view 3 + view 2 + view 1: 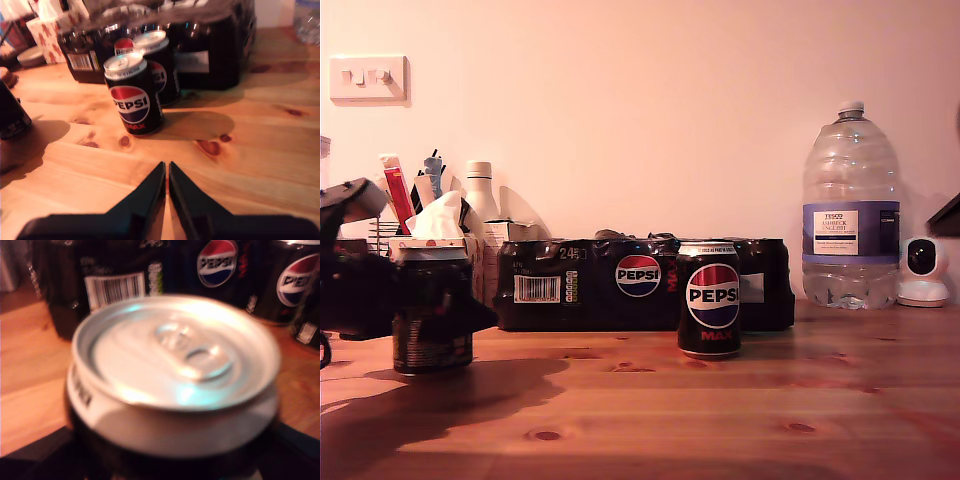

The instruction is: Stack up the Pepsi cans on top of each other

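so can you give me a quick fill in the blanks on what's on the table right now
1. My first gripper holds a Pepsi can whose lid is coloured ___.
2. My second gripper has its jaws ___, with nothing between them.
3. In the second wrist view, ___ Pepsi cans stand upright before the multipack.
4. The water bottle stands at the exterior view's ___.

Missing words: silver; shut; two; right

glossy metal pepsi cans (134,95) – knotty wooden table (740,420).

First hand (432,300) clamped round can (432,310), low at exterior view's left. Second hand (166,172) closed, empty.
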Robot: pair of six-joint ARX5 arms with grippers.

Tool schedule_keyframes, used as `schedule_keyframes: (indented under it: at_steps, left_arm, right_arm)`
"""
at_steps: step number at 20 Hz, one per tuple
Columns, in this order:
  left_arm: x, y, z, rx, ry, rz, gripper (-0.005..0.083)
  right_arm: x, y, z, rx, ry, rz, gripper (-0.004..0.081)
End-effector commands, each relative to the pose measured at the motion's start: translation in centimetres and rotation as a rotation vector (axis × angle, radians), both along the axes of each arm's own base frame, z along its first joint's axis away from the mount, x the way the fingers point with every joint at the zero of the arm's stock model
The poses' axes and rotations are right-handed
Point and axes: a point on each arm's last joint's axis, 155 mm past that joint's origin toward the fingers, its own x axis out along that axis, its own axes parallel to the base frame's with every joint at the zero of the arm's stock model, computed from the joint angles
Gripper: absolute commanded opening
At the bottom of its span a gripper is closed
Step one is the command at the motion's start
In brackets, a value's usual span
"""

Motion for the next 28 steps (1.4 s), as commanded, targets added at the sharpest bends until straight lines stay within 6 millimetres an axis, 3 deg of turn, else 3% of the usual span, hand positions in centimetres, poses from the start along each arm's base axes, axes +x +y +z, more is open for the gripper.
schedule_keyframes:
  at_steps: [1, 7, 9, 12, 14, 19, 23, 24, 25, 26, 28]
  left_arm:
    - [-0.3, 0.0, -1.2, 0.021, 0.031, -0.002, 0.0779]
    - [-0.7, 0.1, -2.1, 0.039, 0.061, -0.006, 0.0761]
    - [-0.7, 0.1, -2.1, 0.039, 0.061, -0.005, 0.0653]
    - [-0.7, 0.1, -2.1, 0.040, 0.063, -0.006, 0.0432]
    - [-0.7, 0.1, -2.1, 0.047, 0.055, -0.008, 0.0351]
    - [-0.7, 0.1, -2.0, 0.047, 0.049, -0.009, 0.0333]
    - [-0.7, 0.1, -2.0, 0.048, 0.049, -0.009, 0.0333]
    - [-0.7, 0.1, -1.9, 0.047, 0.049, -0.009, 0.0333]
    - [-0.7, 0.1, -1.9, 0.047, 0.049, -0.009, 0.0333]
    - [-0.6, 0.1, -1.9, 0.047, 0.047, -0.009, 0.0333]
    - [-0.6, 0.1, -1.9, 0.047, 0.046, -0.009, 0.0333]
  right_arm:
    - [0.2, 0.5, -0.4, -0.025, -0.014, 0.023, -0.0012]
    - [2.3, 1.7, -2.0, -0.131, -0.004, 0.078, -0.0012]
    - [3.6, 2.2, -2.4, -0.155, -0.002, 0.093, 0.0022]
    - [6.5, 3.2, -2.0, -0.191, -0.029, 0.118, 0.0190]
    - [8.2, 4.1, -1.9, -0.183, -0.022, 0.140, 0.0252]
    - [11.1, 4.7, -1.4, -0.189, 0.001, 0.136, 0.0306]
    - [11.3, 5.3, -1.0, -0.185, 0.006, 0.147, 0.0331]
    - [11.1, 5.7, -1.3, -0.187, 0.013, 0.160, 0.0471]
    - [10.9, 6.3, -1.5, -0.189, 0.017, 0.174, 0.0676]
    - [10.5, 7.2, -1.9, -0.181, 0.028, 0.201, 0.0794]
    - [9.8, 8.5, -2.2, -0.147, 0.060, 0.220, 0.0753]
